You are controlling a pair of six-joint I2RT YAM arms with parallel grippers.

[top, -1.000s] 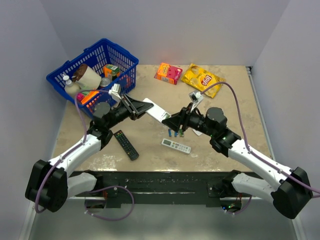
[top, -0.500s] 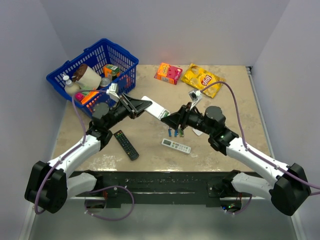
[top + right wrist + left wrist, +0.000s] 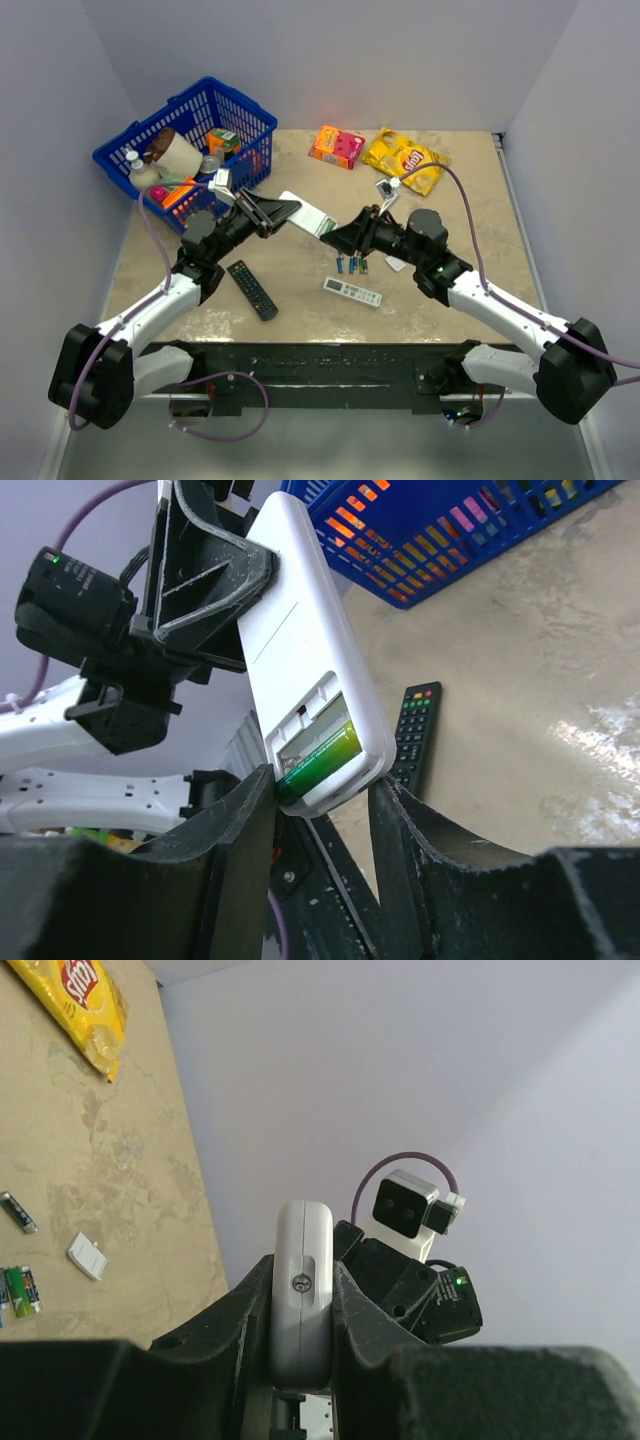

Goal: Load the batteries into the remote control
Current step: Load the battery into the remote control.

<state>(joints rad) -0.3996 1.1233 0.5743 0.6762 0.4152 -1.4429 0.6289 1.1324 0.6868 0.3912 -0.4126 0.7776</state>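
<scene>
My left gripper (image 3: 275, 213) is shut on the white remote control (image 3: 305, 213) and holds it off the table, back side showing. From the left wrist I see the remote (image 3: 303, 1290) edge-on between both fingers. The battery bay of the remote (image 3: 300, 650) is uncovered, with a green battery (image 3: 320, 760) lying in it. My right gripper (image 3: 340, 235) is open, its jaws on either side of that end of the remote; one finger (image 3: 245, 820) is at the remote's edge, by the battery's end. More batteries (image 3: 352, 265) lie on the table below.
A blue basket (image 3: 190, 130) of groceries stands at the back left. A black remote (image 3: 252, 289) and a slimmer white remote (image 3: 352, 292) lie near the front. An orange box (image 3: 337, 146) and a yellow chip bag (image 3: 405, 158) lie at the back. A small white cover (image 3: 396, 265) lies beside the batteries.
The right gripper has turned slightly at the remote's end and its jaws have narrowed. The left gripper has shifted the remote slightly up and back.
</scene>
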